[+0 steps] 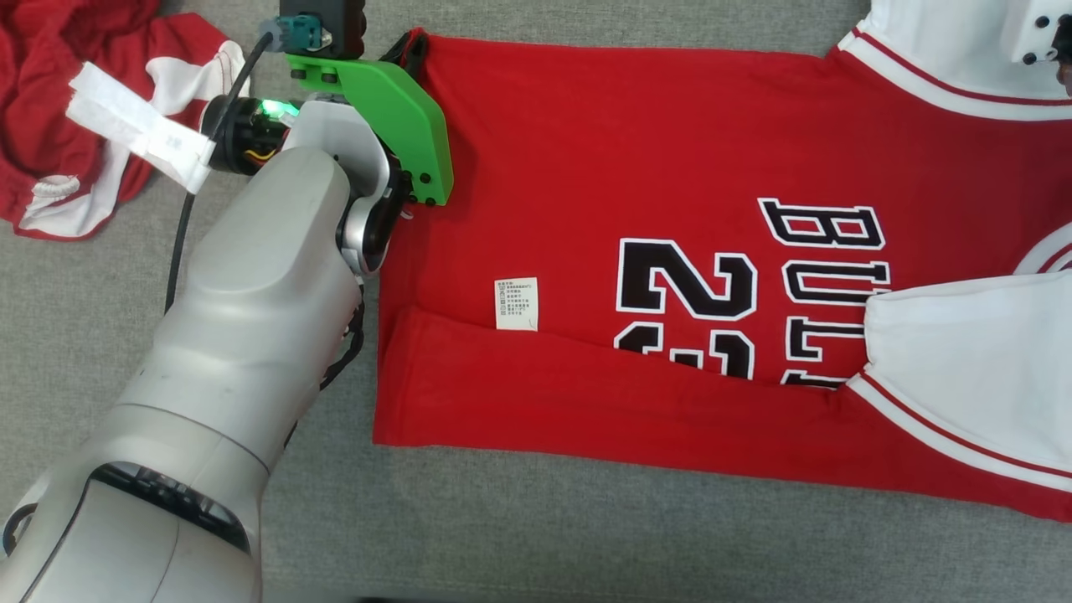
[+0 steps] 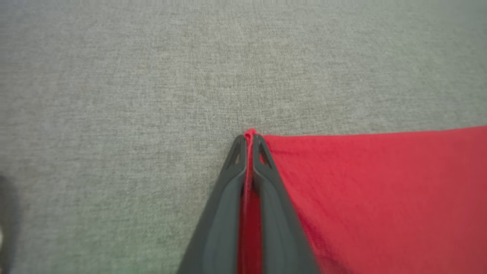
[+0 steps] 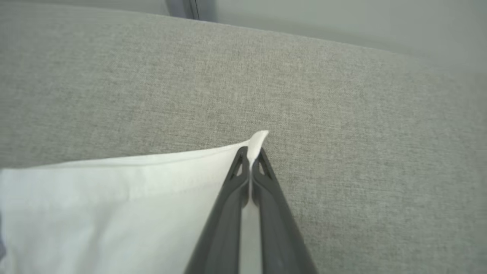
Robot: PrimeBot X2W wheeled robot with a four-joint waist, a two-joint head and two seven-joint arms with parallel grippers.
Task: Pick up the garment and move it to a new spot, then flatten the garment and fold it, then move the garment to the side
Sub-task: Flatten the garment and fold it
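Two pinch grips hold the garment [image 1: 636,151], which lies spread on the grey surface [image 1: 519,536]: left gripper [image 2: 249,142] closed on a red corner, right gripper [image 3: 251,154] closed on a white corner. Uneven lifting may pull either thin edge free or undo the lower fold.

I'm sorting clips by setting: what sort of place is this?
Likely a robot garment-folding workbench, perhaps a lab: a grey cloth-covered surface, a red jersey spread out on it, another crumpled red garment beside.
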